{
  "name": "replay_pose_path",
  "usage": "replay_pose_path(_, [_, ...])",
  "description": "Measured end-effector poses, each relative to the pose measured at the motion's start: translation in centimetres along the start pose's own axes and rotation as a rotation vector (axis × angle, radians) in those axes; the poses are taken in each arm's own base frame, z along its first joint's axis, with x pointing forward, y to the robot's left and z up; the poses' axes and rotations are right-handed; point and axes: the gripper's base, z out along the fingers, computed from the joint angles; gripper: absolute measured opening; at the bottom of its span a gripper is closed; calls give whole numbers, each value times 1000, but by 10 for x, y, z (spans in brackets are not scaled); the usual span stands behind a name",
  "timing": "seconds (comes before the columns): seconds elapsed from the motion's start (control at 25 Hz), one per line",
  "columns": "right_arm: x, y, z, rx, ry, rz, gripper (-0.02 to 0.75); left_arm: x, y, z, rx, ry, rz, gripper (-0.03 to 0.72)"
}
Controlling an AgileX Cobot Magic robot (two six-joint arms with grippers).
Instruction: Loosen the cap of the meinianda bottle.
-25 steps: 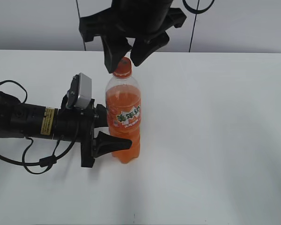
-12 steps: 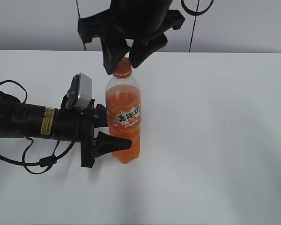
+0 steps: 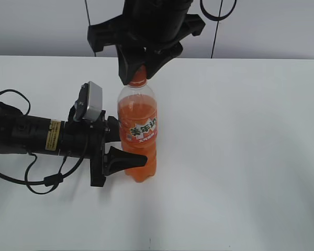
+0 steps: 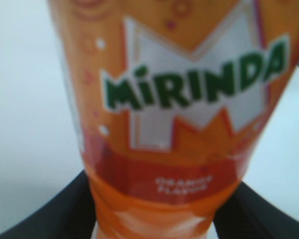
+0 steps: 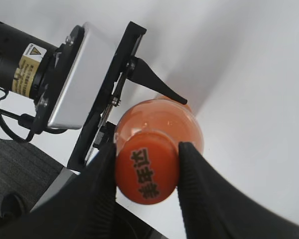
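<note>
A: Bottle (image 3: 137, 130) upright on the counter (image 3: 240, 157), left claw (image 3: 126, 148) clamping its body so it can't spin.

B: Right claw (image 5: 146, 172) pinches the cap (image 5: 147, 174), seemingly tight, ready to twist.

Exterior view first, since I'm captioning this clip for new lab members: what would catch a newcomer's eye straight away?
The tall meinianda bottle of orange drink, standing upright near the middle of the white table. The left tool reaches in from the left and clamps its lower body. From above, the right tool has its two black fingers pressed against either side of the orange cap.
</note>
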Motion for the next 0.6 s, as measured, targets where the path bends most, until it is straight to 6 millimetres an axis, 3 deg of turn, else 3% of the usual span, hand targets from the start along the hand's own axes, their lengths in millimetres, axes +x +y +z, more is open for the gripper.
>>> replay_pose_path(0.16, [0,1,0,-6,1,-77,281,0,0,0,0,-1,0,411])
replay_pose_path(0.28, [0,1,0,-14,0,-246,281,0,0,0,2,0,2,411])
replay_pose_path(0.6, [0,2,0,-23,-8,-922,279,-1,0,0,5,0,12,411])
